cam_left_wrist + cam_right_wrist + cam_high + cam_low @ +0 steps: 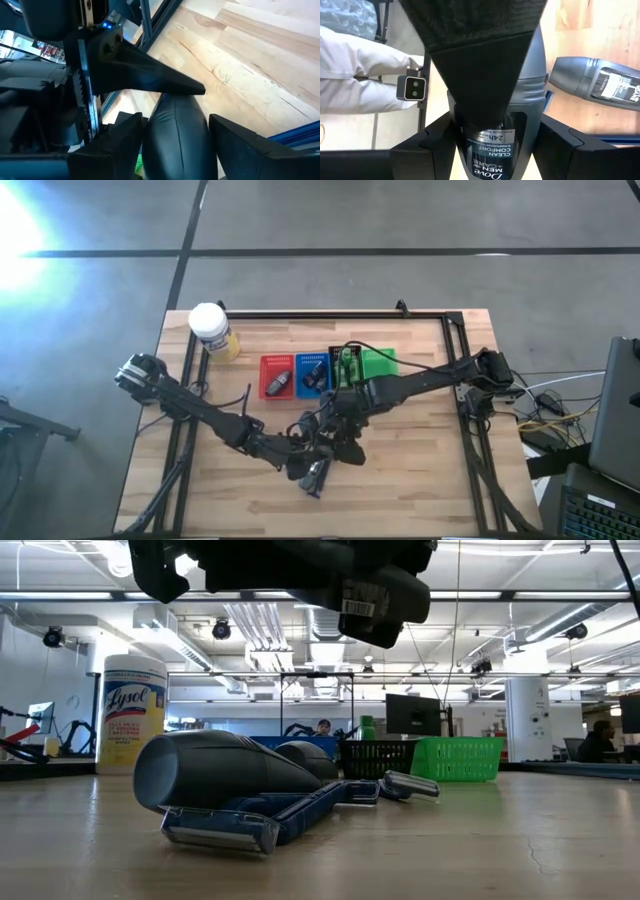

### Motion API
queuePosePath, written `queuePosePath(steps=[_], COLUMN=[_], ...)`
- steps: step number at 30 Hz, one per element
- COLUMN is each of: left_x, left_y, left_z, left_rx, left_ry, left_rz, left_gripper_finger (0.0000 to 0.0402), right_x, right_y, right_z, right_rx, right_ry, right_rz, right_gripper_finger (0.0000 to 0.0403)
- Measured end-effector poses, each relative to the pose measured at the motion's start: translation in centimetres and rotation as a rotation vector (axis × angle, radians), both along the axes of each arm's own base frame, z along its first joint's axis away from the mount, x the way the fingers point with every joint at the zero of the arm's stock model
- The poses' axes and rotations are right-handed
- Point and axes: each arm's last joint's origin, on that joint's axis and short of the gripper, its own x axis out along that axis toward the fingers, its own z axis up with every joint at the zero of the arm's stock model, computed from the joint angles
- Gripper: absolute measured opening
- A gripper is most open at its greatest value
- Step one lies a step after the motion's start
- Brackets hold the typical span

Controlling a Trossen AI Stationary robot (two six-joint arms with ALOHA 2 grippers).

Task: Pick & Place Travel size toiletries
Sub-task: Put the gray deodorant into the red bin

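Nearest, a dark grey tube [225, 772] lies on razors [250, 825] at the desk [420, 480] front; the right gripper [485, 135] holds a Dove tube [492, 150] in the air, jaws closed on it; the left gripper [175, 125] brackets a tube, unclosed; grasping appears in hand, closing next; beyond, trays [300, 375], Lysol jar [212, 328], open workshop.

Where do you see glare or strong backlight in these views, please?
High view: a white glare patch washes out the floor at the upper left, while the table is evenly lit. Low view: ceiling strip lights backlight the arms overhead into a silhouette. Left wrist view: a small blue light glows.
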Motion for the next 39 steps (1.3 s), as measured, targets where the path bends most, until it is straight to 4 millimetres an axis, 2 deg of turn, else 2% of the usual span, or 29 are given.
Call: queuePosePath(steps=[4,19,31,39], left_x=[0.03,0.07,0.03,0.21], left_y=[0.18,0.19,0.28,0.16], left_z=[-0.13,-0.19,-0.63,-0.15], left_rx=[0.002,-0.004,0.023,-0.004], left_ry=[0.004,0.009,0.030,-0.019], left_rz=[0.006,-0.006,0.008,0.007], left_gripper_finger=[0.0219,0.0215,0.0256,0.0259], right_x=[0.02,0.04,0.00,-0.02], right_y=[0.01,0.13,0.40,0.31], right_z=[-0.02,0.02,0.19,0.18], right_rx=[0.006,0.044,0.108,0.085], right_ry=[0.000,-0.002,-0.005,-0.005], right_rz=[0.003,0.027,0.077,0.061], right_gripper_finger=[0.0206,0.0204,0.0205,0.0206])
